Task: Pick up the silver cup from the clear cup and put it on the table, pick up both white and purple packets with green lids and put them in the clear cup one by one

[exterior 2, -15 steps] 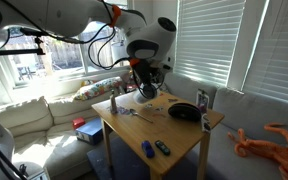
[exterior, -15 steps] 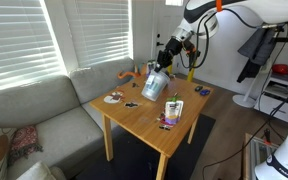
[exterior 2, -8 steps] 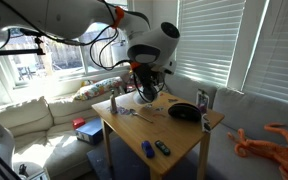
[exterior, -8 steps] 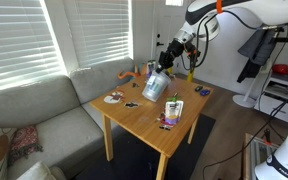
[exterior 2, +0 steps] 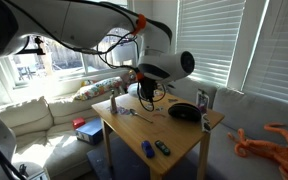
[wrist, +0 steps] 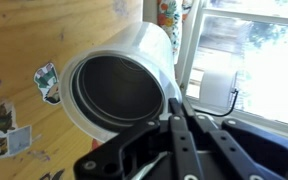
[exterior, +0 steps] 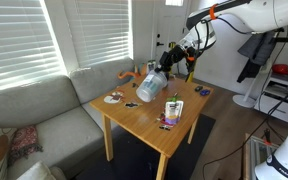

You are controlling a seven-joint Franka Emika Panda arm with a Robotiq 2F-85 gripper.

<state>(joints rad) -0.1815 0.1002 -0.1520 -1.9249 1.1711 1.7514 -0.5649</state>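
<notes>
While the gripper (wrist: pixel 175 108) pinches its rim, the clear cup (exterior: pixel 150 88) has tilted further.

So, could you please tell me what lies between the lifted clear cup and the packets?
Nothing; in an exterior view only bare table separates the clear cup from the packets.

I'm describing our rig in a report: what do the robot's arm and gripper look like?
The arm is glossy white with thick, rounded segments, an orange ring at one joint, and loose black cables looping beside it. The gripper is black, with two slim, straight fingers.
</notes>
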